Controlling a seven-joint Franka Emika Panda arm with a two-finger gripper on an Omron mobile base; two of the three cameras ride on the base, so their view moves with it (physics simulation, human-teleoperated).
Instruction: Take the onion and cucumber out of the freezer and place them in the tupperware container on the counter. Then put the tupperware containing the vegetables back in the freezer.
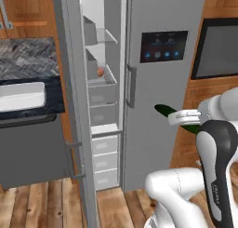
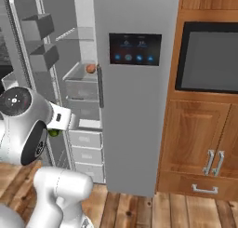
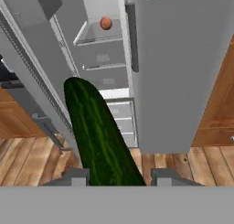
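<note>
With jaws clamped on the cucumber (image 3: 98,131) outside the open freezer (image 1: 100,90), swing left to the white tray (image 1: 21,96) on the desk (image 1: 53,99), keeping grip; onion (image 1: 100,72) on freezer shelf.

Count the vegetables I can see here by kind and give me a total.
Cucumber: 1, held in the gripper, outside the freezer.
Onion: 1, on a freezer shelf.
Total: 2

Cucumber (image 1: 163,110) in the gripper (image 1: 185,117) outside the open freezer (image 1: 100,106) — onion (image 1: 100,72) on its shelf
</note>
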